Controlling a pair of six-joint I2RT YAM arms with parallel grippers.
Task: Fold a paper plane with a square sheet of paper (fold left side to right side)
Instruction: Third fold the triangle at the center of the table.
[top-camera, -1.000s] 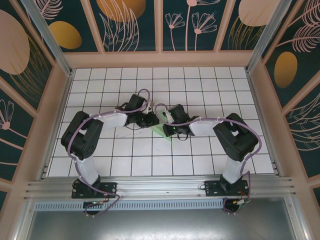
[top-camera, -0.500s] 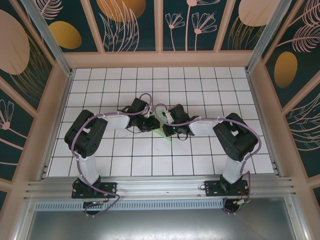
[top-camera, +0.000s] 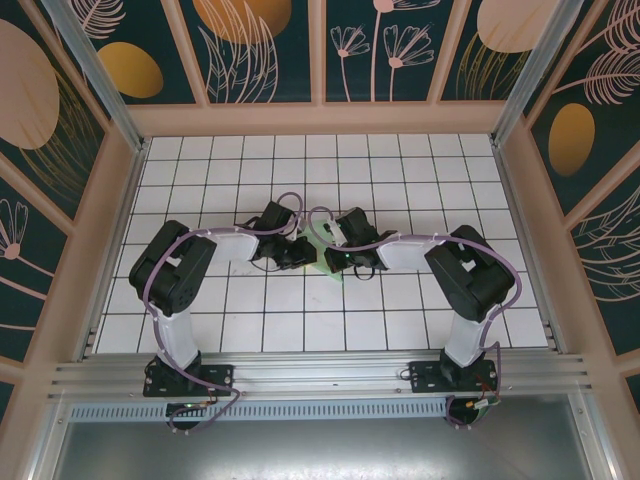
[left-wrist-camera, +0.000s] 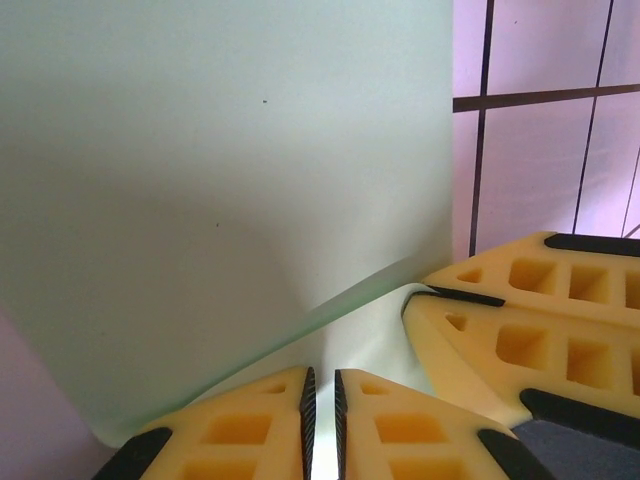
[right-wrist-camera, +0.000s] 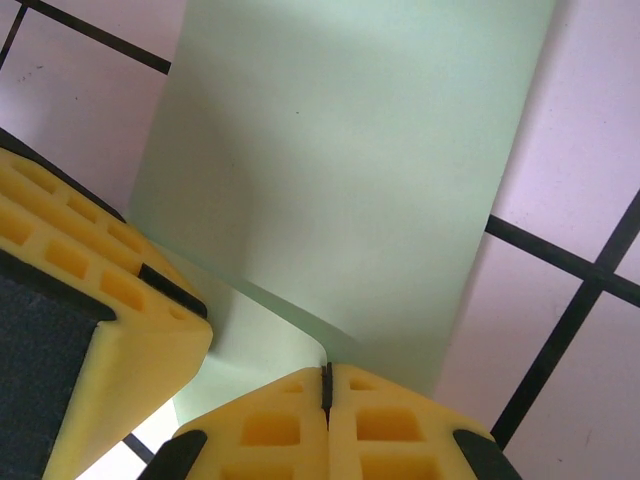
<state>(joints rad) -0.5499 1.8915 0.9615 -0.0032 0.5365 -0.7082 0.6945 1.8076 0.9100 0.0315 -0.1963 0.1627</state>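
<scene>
Square sheet of paper (top-camera: 328, 268), pale mint: laid at mid-worktop (top-camera: 420, 160), largely hidden under both wrists. Its raised flap is pinched by the right pincer (right-wrist-camera: 326, 375), closed narrowly on it; the left pincer, still slightly open, is closing at it. The white, black-gridded surface is enclosed by teal floral wall panels (top-camera: 265, 50).

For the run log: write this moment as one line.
paper: mid-fold, upper layer curling up | left gripper: slightly open, closing at paper edge | right gripper: shut on paper edge
</scene>
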